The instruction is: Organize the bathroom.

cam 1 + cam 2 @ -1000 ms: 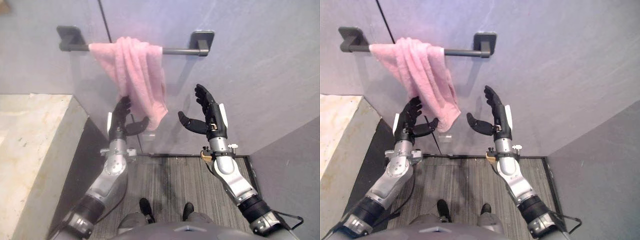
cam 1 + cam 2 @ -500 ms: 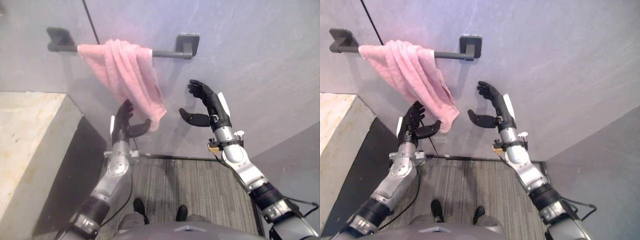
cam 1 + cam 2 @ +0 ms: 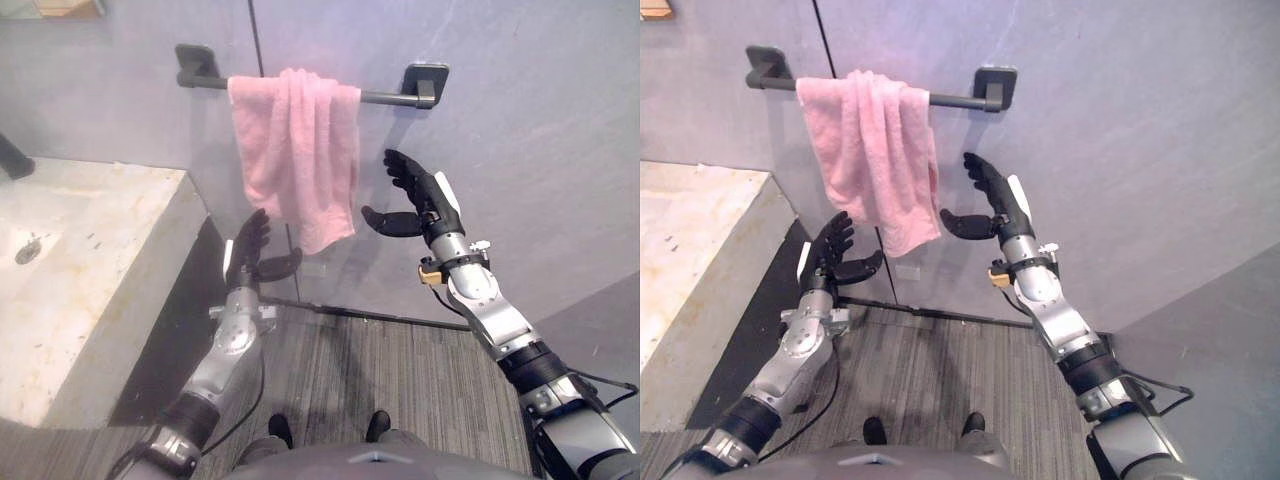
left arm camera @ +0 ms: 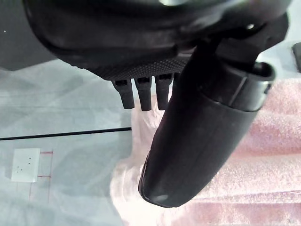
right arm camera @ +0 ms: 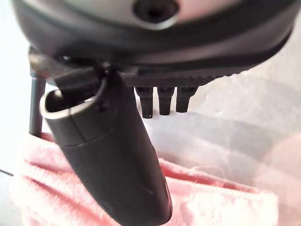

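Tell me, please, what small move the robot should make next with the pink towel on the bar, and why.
Probably bring the right hand sideways to the pink towel and take its near edge. The towel hangs bunched on the towel bar, leaving the bar's right part bare. Both hands are open and hold nothing; the left hand waits below the towel's lower edge. Spreading the cloth seems the likely tidy-up.

the towel (image 3: 298,150) hangs over the bar (image 3: 385,97) on the wall (image 3: 520,120), bunched toward the bar's left half, its lower end well above the floor (image 3: 400,370). the counter (image 3: 80,270) stands to the left, against the wall (lower than the bar). the left hand (image 3: 248,252) is below the towel's lower left edge, just beside it; the right hand (image 3: 412,200) is just right of the towel, below the bar's right mount. both hands are raised in front of the wall, the towel between them.
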Available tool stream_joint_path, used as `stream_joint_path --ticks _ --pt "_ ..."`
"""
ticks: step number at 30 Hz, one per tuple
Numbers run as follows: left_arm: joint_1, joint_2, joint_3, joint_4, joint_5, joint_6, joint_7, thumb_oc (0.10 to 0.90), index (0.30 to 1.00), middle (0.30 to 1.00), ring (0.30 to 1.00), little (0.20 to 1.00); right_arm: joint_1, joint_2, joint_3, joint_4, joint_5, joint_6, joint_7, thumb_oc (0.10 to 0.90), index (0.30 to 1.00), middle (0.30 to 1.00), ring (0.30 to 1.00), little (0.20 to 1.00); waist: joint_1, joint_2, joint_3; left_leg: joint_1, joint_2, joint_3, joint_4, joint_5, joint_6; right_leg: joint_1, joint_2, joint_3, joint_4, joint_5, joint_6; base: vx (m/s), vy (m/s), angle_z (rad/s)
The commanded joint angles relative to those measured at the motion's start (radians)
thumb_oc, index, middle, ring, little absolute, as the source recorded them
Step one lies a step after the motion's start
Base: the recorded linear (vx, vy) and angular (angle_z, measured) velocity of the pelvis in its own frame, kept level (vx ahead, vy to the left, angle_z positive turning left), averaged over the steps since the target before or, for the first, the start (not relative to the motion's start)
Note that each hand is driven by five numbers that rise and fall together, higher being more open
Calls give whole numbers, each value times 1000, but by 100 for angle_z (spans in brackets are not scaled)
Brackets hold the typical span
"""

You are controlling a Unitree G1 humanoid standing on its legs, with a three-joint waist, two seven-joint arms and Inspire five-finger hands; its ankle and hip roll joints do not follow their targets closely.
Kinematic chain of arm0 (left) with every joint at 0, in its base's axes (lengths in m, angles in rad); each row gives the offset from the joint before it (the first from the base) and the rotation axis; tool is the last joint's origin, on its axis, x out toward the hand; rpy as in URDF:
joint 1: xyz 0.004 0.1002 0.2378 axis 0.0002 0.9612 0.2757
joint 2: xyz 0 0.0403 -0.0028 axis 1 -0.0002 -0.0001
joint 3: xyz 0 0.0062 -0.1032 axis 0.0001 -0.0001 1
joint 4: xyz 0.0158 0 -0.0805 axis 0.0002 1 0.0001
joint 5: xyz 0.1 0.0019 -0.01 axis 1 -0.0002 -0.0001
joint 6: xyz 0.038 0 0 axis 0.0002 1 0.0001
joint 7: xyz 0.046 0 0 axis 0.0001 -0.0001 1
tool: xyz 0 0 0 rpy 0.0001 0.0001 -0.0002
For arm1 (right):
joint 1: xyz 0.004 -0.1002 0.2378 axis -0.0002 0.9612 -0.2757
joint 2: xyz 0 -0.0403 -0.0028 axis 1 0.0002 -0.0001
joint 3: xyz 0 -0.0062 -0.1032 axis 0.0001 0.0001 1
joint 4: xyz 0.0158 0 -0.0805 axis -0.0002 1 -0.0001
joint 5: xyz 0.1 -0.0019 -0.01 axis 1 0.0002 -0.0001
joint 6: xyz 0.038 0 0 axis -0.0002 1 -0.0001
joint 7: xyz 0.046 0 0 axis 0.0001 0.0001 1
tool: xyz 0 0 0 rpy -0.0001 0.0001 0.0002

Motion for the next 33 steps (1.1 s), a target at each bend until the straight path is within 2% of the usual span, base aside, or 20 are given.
stream_joint_path --ticks 1,5,7,19,20,21,23,24,25,33 --pt "-62 19 -38 -73 46 -91 22 800 900 900 900 900 -281 50 -3 -3 13 -87 -14 800 900 900 900 900 56 -45 -74 46 -46 17 3 -76 11 -18 34 15 1 -15 29 30 29 0" --pt "-49 37 -24 -97 41 -91 32 800 900 900 900 900 -319 50 -14 25 -1 -88 -89 800 900 900 900 900 68 -49 -72 44 -55 23 2 -74 18 -18 29 14 1 -5 35 12 13 3" --pt "-42 42 -17 -104 41 -93 33 800 900 900 900 900 -328 52 -17 27 -47 -74 -96 800 900 900 900 900 73 -49 -70 42 -58 24 2 -73 21 -19 27 16 2 -3 37 13 22 7" --pt "-20 53 -6 -113 42 -101 15 800 900 900 900 900 -384 44 -12 79 5 -79 -118 800 900 900 900 900 100 -53 -63 47 -64 22 2 -76 36 -7 21 13 10 -5 38 11 3 2" --pt "-19 53 -6 -112 43 -102 14 800 900 900 900 900 -383 45 -12 78 4 -80 -119 751 827 827 827 827 100 -54 -63 45 -64 23 2 -75 37 -8 20 13 10 -4 38 0 0 0" --pt "-17 53 -6 -112 43 -103 15 800 900 900 900 900 -381 47 -13 75 3 -76 -120 571 556 556 556 556 101 -52 -60 52 -62 23 3 -81 37 -2 21 14 11 -9 39 0 0 0" --pt "-19 54 -6 -112 46 -104 18 800 900 900 900 900 -379 49 -14 74 8 -77 -124 522 484 484 484 484 100 -54 -61 47 -63 26 3 -76 38 -6 20 15 11 -6 38 0 0 0" --pt "-19 55 -8 -111 47 -106 21 800 900 900 900 900 -377 50 -14 73 7 -78 -127 475 413 413 413 413 99 -53 -59 51 -61 26 4 -82 38 -2 21 17 13 -10 40 0 0 0" --pt "-23 55 -9 -111 45 -107 29 800 900 900 900 900 -374 52 -16 74 5 -81 -129 400 300 300 300 300 98 -54 -58 48 -61 28 3 -77 40 -4 20 17 12 -8 38 0 0 0" --pt "-21 53 13 -102 60 -115 43 800 900 900 900 900 -316 75 -20 41 -24 -80 -141 400 300 300 300 300 83 -52 -53 54 -56 37 5 -83 42 0 21 29 12 -13 40 8 1 -1"
